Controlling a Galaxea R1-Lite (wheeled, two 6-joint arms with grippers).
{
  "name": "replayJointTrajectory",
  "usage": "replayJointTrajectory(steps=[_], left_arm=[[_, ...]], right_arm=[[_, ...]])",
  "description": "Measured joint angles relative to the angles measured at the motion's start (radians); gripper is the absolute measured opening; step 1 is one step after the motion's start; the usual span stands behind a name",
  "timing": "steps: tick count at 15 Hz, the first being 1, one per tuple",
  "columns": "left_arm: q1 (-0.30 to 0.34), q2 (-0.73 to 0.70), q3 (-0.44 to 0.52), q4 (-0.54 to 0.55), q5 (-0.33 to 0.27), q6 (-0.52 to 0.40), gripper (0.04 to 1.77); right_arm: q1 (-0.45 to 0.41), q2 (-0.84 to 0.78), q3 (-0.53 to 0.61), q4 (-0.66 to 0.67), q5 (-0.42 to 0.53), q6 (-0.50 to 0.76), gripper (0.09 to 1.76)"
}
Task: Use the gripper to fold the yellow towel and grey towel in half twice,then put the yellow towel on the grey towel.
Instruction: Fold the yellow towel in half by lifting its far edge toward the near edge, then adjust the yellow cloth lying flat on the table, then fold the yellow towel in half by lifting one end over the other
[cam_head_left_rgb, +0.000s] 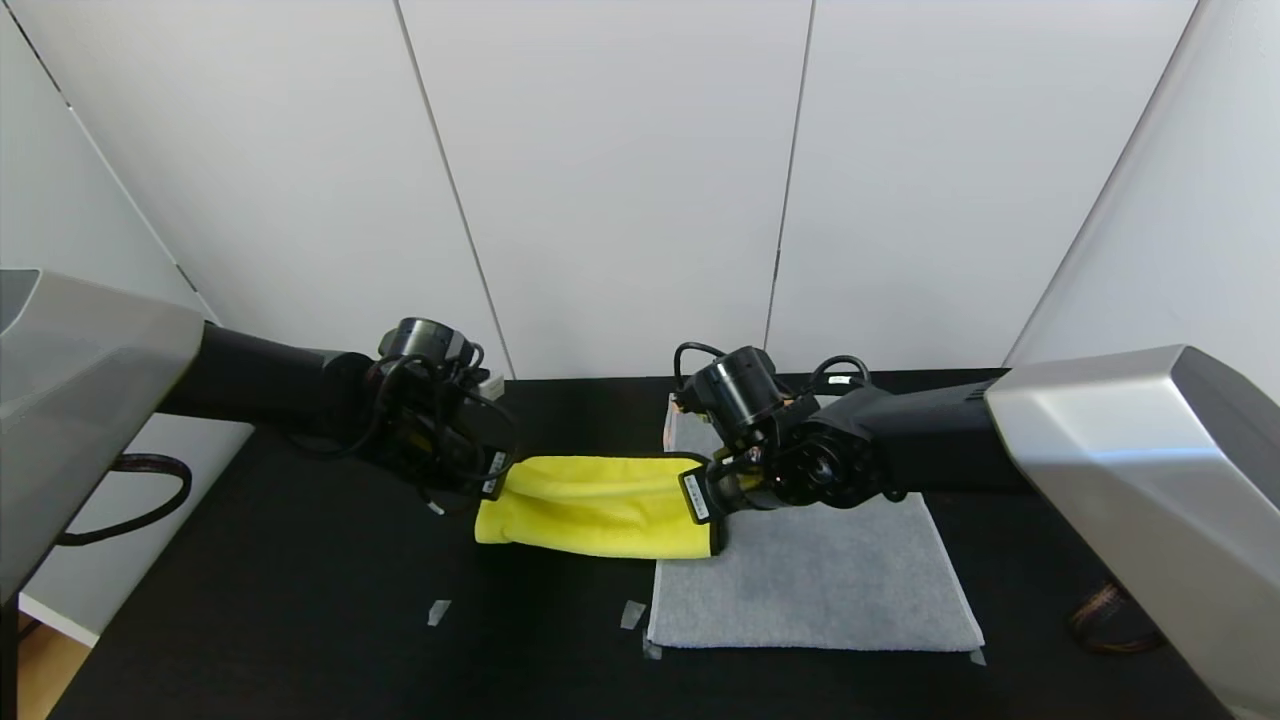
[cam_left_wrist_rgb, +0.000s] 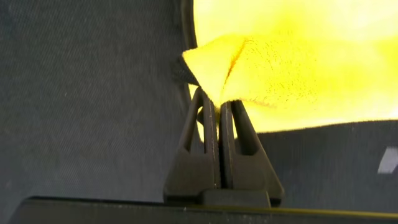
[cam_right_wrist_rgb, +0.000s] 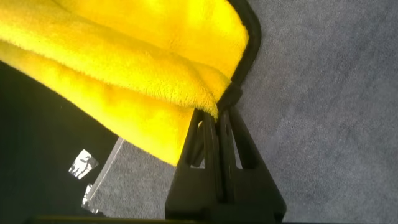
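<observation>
Towels first: you have the yellow towel (cam_head_left_rgb: 600, 505) hanging like a little hammock between your two grippers, and its long side runs from 9 o'clock to 3 o'clock across the table. Your left gripper (cam_head_left_rgb: 490, 478) is pinched tight on the 9 o'clock end, and in the left wrist view you can see its two fingers (cam_left_wrist_rgb: 214, 134) pressed together on a corner of the yellow cloth (cam_left_wrist_rgb: 261, 62). Your right gripper (cam_head_left_rgb: 712, 492) is pinched tight on the 3 o'clock end, right by the black trim, as the right wrist view shows (cam_right_wrist_rgb: 214, 134). The grey towel (cam_head_left_rgb: 830, 585) lies flat on the black table (cam_head_left_rgb: 300, 620), off toward 3 o'clock from the yellow one. Only the right end of the yellow towel reaches over the grey towel's left edge; the rest hangs above bare table. So the thing to watch is this: the grey towel is on your right side, and the right arm is the closer one. I think the yellow towel must be laid down and let go where it is, with both hands going together so it stays stretched. The grey towel looks soft and may bunch up if you drag across it. You have room all around. Small bits of tape (cam_head_left_rgb: 438, 612) sit at 6 o'clock, and white walls (cam_head_left_rgb: 600, 180) stand at 12 o'clock.
</observation>
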Motion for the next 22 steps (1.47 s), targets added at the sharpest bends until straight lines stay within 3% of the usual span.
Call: replayJointTrajectory(steps=[8, 14, 18, 22], left_arm=[[0.005, 0.072, -0.090, -0.001, 0.003, -0.033, 0.13], [0.005, 0.100, -0.116, -0.031, 0.010, -0.041, 0.93], [0.005, 0.098, -0.114, -0.031, 0.012, -0.040, 1.24], [0.010, 0.078, -0.103, -0.017, 0.015, -0.040, 1.43]], right_arm=[[-0.023, 0.045, -0.040, -0.028, -0.022, 0.000, 0.14], [-0.025, 0.053, -0.040, -0.037, -0.027, 0.001, 0.93], [-0.024, 0.053, -0.039, -0.034, -0.027, 0.000, 1.24], [-0.016, 0.042, -0.037, -0.026, -0.023, 0.007, 1.43]])
